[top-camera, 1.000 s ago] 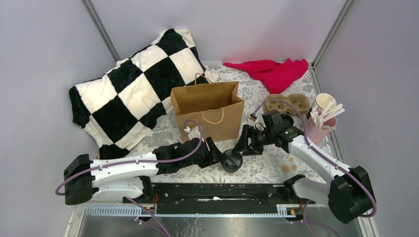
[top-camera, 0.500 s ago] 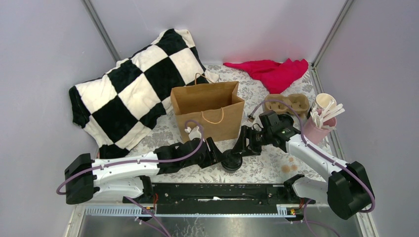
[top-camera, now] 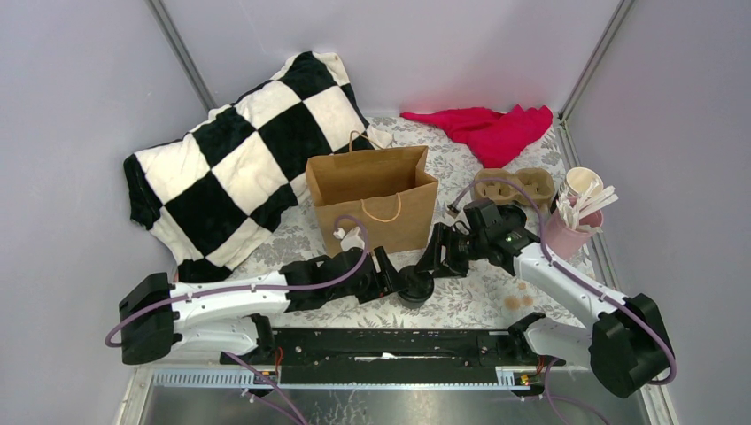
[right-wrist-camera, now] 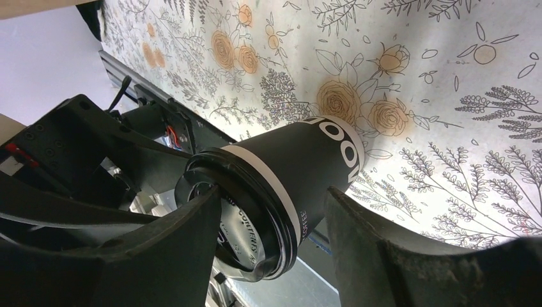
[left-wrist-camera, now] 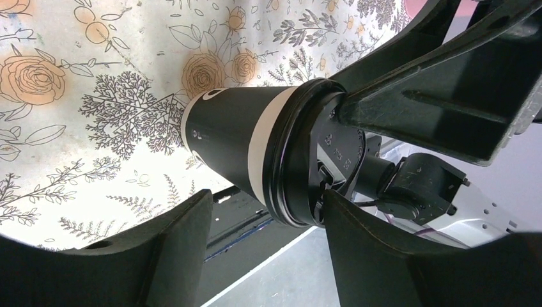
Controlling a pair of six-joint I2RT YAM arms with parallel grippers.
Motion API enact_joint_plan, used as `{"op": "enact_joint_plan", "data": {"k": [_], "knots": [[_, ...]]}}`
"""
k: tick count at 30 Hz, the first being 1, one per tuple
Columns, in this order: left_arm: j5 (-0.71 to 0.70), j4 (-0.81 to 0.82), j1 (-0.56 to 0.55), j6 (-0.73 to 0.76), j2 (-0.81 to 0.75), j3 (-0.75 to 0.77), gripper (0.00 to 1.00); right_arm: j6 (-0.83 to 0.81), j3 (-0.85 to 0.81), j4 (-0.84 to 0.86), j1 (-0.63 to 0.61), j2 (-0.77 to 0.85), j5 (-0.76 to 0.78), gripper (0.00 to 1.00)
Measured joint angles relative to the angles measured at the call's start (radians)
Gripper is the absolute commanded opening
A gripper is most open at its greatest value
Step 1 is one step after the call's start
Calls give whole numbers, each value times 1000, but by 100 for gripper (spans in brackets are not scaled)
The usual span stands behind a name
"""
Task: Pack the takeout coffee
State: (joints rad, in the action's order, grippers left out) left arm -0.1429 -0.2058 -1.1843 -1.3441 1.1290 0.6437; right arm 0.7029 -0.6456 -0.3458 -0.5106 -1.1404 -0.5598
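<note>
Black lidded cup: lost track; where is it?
Top view, near centre: the black lidded paper cup sits between left end effector and right end effector, in front of the brown paper bag.

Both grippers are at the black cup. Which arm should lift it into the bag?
Right, probably. The right gripper straddles the coffee cup just under its lid, snug on both sides. The left gripper flanks it, but table shows between one finger and the cup. Right's grip unconfirmed.

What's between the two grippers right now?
A black lidded coffee cup, with the left gripper and right gripper on either side; the top view shows it, both wrist views confirm.
</note>
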Motion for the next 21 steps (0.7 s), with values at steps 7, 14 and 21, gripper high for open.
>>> {"op": "enact_joint_plan", "data": {"k": [7, 14, 21], "knots": [[11, 14, 0, 8, 8, 0, 60, 26, 0, 0, -13, 20, 27, 66], [11, 18, 0, 3, 18, 0, 54, 34, 19, 7, -20, 48, 15, 80], [10, 55, 4, -19, 10, -34, 52, -18, 55, 16, 49, 88, -115, 81]]}}
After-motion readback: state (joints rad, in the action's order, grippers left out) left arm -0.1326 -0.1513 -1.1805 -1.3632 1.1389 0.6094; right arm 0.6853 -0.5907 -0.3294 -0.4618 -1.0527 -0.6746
